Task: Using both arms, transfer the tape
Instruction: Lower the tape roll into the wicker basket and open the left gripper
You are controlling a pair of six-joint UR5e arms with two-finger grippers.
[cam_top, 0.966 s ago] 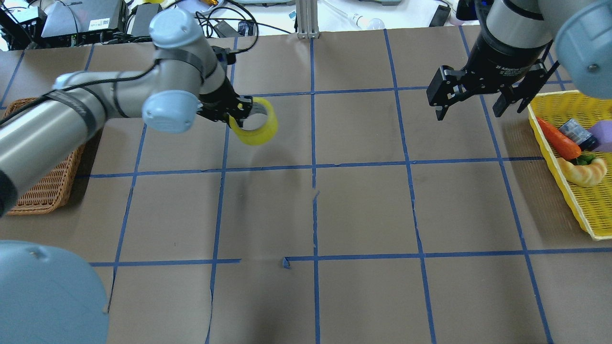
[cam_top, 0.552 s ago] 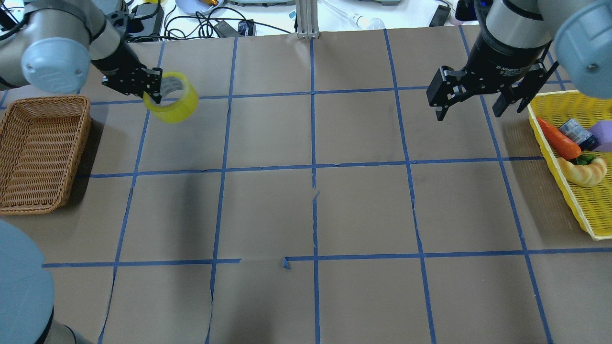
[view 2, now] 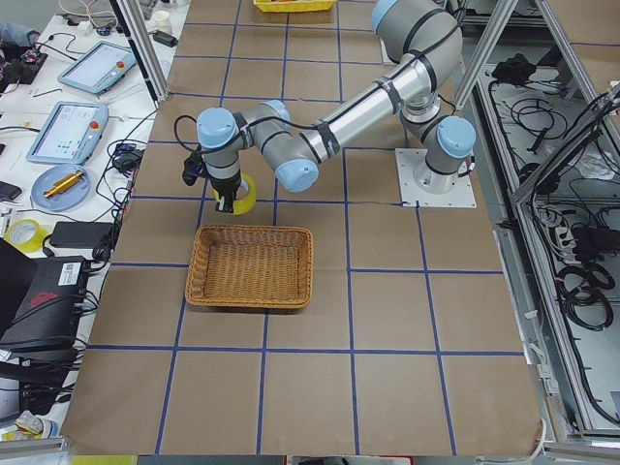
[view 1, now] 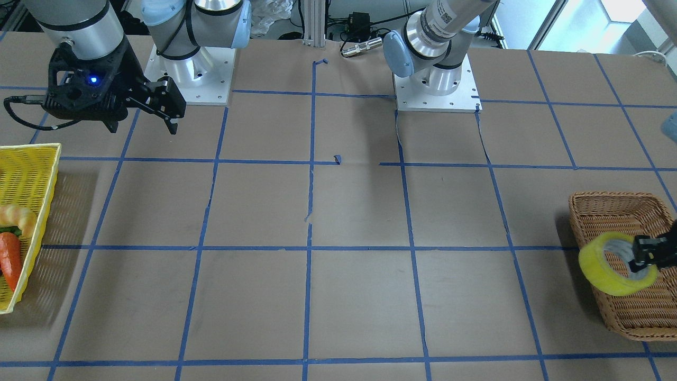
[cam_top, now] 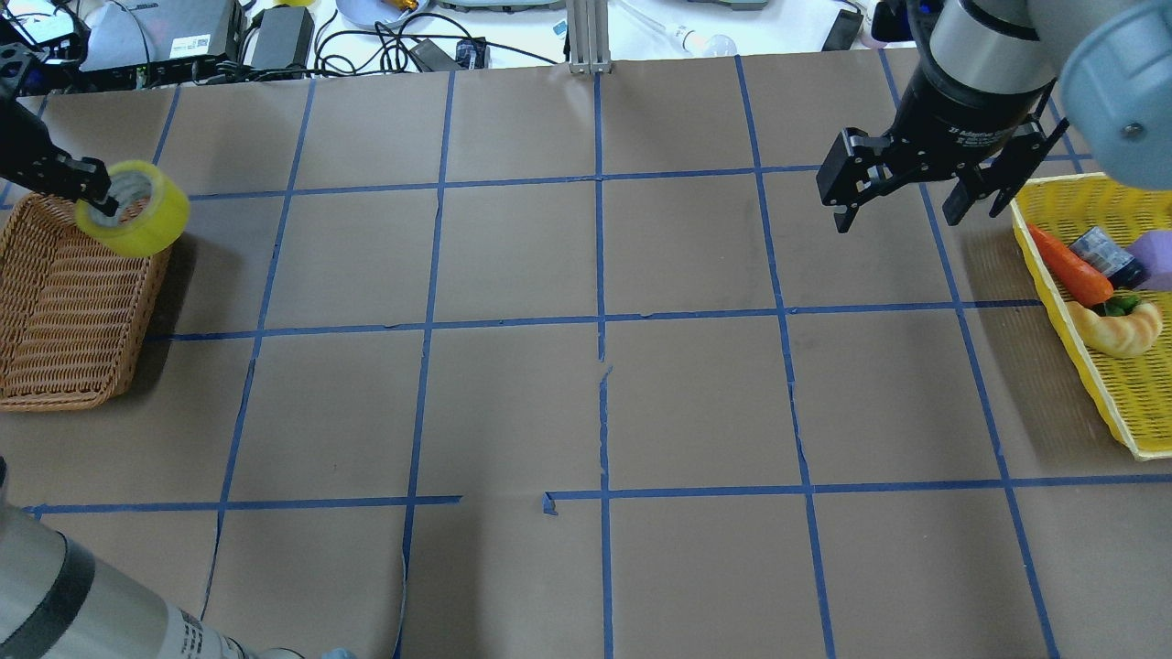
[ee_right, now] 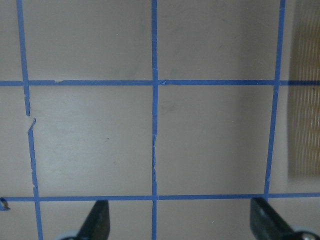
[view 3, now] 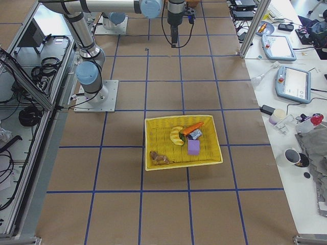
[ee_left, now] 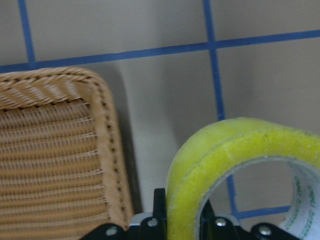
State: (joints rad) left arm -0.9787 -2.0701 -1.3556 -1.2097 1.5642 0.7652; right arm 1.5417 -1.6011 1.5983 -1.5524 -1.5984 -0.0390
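On the robot's right side of the desk (cam_top: 586, 403), a yellow mesh basket (cam_top: 1131, 403) is lying with several things in it: an orange carrot (cam_top: 1067, 267), a pale croissant-shaped piece (cam_top: 1119, 331) with something green tucked against it, a purple block (cam_top: 1155, 261), a small dark packet (cam_top: 1105, 254) and, in the right side view, a small brown lump (view 3: 159, 158) near one corner. On the robot's left side a brown wicker basket (cam_top: 69, 311) is sitting, showing its woven floor.

The tape (cam_top: 133, 209) is hanging clear of the desk right at the wicker basket's rim, by the corner lying away from the robot and towards the desk's middle. The left wrist view is showing it just beside that rim rather than over the weave. It is a bright yellow, wide ring with a whitish inner lining carrying faint green print, and it is tilting so that its opening faces partly upward.

The left gripper (cam_top: 99, 194) is pinching the ring's wall, its fingers closed tight on the tape. The right gripper (cam_top: 897, 220) is hovering near the yellow basket with its fingers spread wide apart, gripping nothing.
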